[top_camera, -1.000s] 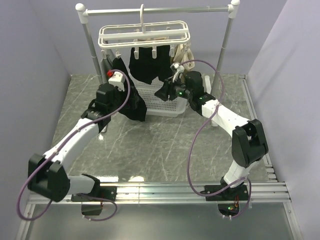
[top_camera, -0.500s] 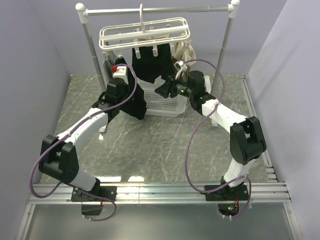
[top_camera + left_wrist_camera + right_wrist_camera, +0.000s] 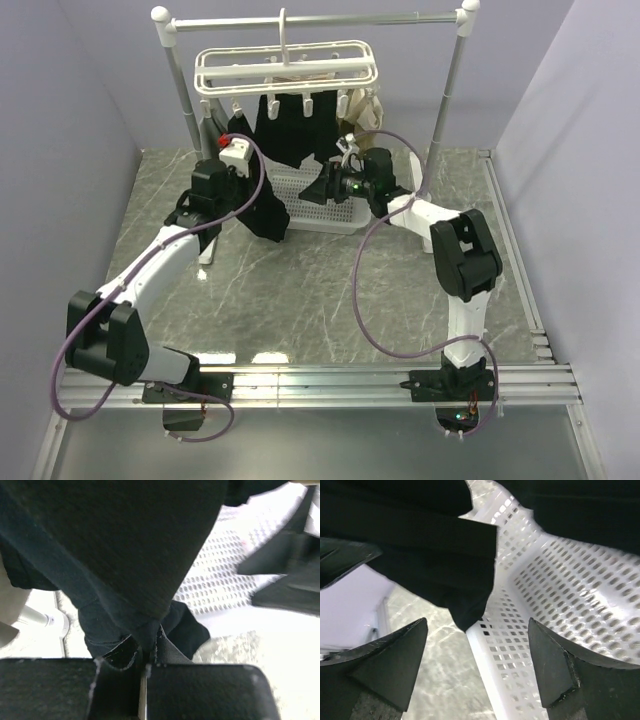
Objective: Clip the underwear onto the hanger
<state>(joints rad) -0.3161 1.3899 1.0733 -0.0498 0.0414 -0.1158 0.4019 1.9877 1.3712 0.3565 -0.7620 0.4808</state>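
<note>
The left tool (image 3: 144,666) is clenched tight on a fold of the black underwear (image 3: 125,540), and the cloth is pinched right between its two dark fingers. From there the underwear goes up and away from the tool like a wide dark sheet. Just past the cloth, to the tool's right, is the white basket (image 3: 220,575) full of little holes. A small white box (image 3: 234,153) with a red spot sits on the left arm, behind the tool; it is too small to read anything on it. The right tool (image 3: 477,630) is let go and holds nothing, with its two fingers (image 3: 395,665) spread wide apart. Between them and a bit ahead hangs a corner of black cloth, not touching either finger. The basket's wall is under and ahead of this tool, and the grey stone counter (image 3: 430,675) lies below on the tool's left. Seen from above, the two tools face each other across the near left part of the basket. Above and beyond both tools is the white hanger (image 3: 287,68), hooked on the rail stand (image 3: 310,18). More black cloth hangs from its pegs (image 3: 308,103), and I cannot tell if it is the same piece. A tan garment (image 3: 368,105) hangs at the hanger's right end, above the right tool.
</note>
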